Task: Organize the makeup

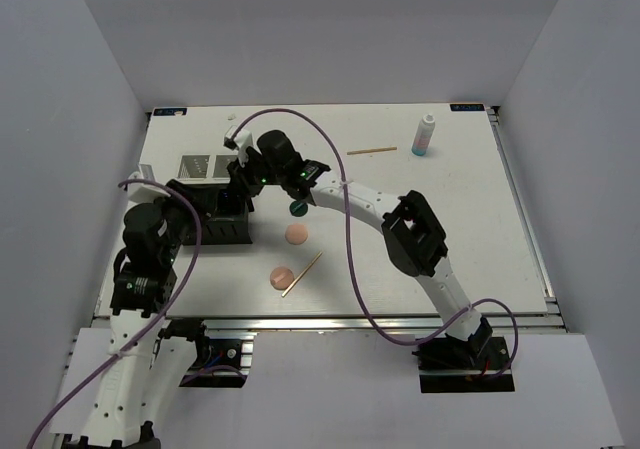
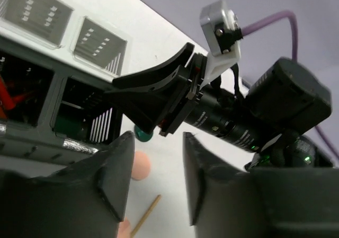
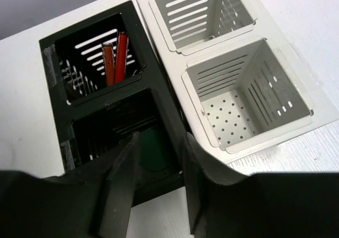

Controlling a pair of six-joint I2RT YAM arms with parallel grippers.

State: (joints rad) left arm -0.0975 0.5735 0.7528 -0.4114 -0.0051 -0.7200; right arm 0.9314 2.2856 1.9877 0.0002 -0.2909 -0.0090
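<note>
We find the right fingers (image 3: 119, 195) poised over the black organizer (image 3: 50, 63), spread apart and pinching nothing. Through the gap between them a dark green disc (image 3: 154, 152) lies low in the organizer's near compartment (whether a finger brushes it we cannot tell). In the compartment beyond stand two thin red sticks (image 3: 115, 63), leaning against the slotted wall. Just beside the organizer sit two white slotted bins (image 3: 249, 89).

The left fingers (image 2: 114, 179) are spread as well, with nothing between them. They sit near the organizer and point toward the right arm's wrist.

On the worktop (image 1: 450, 249), right of the organizer, we see a second dark green disc (image 1: 297, 208). Nearer the arm bases lies a peach-pink disc (image 1: 297, 234). Nearer again is another peach-pink disc (image 1: 282, 277), with a thin wooden stick (image 1: 302, 274) lying slantwise just beside it, perhaps touching. Well apart from these, toward the far right corner, a white-blue bottle (image 1: 425, 135) stands upright, and a second wooden stick (image 1: 372, 151) lies flat near it.
</note>
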